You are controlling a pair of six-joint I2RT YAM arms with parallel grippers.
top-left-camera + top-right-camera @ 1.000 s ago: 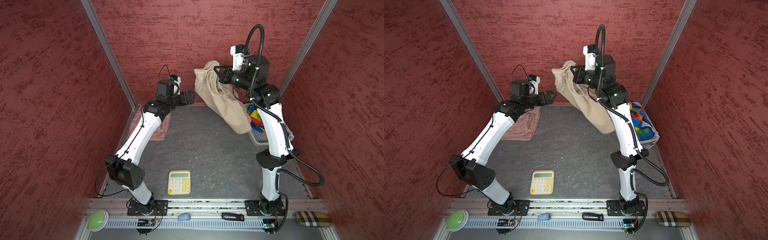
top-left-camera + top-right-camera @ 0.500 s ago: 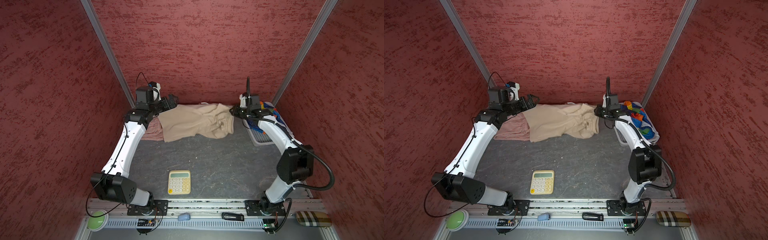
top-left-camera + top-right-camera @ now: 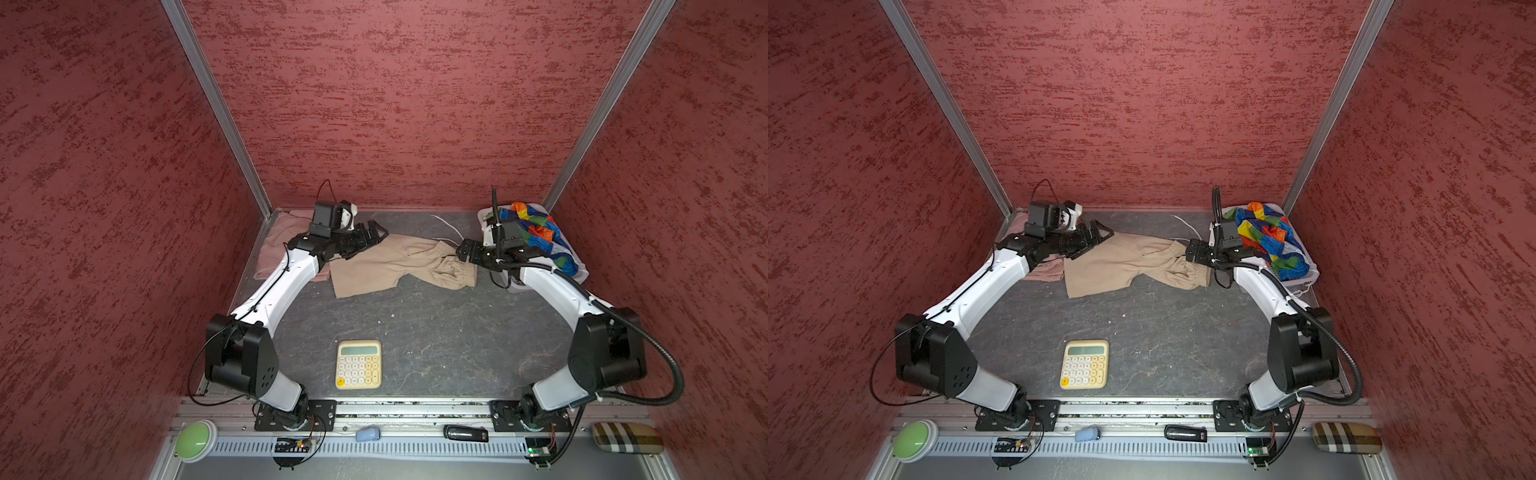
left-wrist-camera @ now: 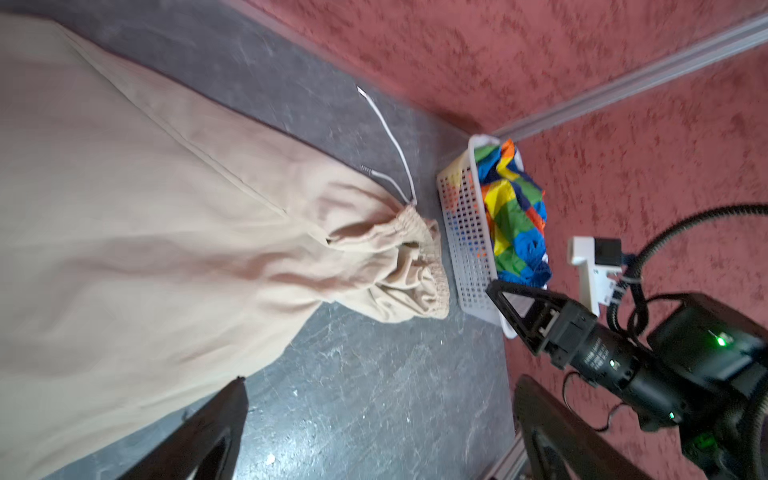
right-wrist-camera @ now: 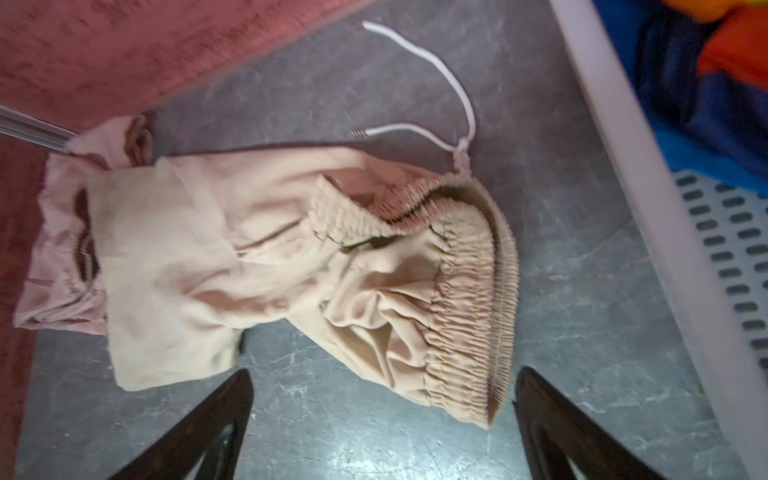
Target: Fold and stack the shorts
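Beige shorts lie rumpled and unfolded on the far part of the bench. One leg overlaps the pink shorts in the far left corner, the gathered waistband points toward the white basket holding the rainbow shorts, and the white drawstring trails toward the back wall. Left end effector: jaws wide, nothing held, at the leg end of the beige pair. Right end effector: jaws wide, nothing between them, just beside the waistband; a calculator sits well apart near the front edge.
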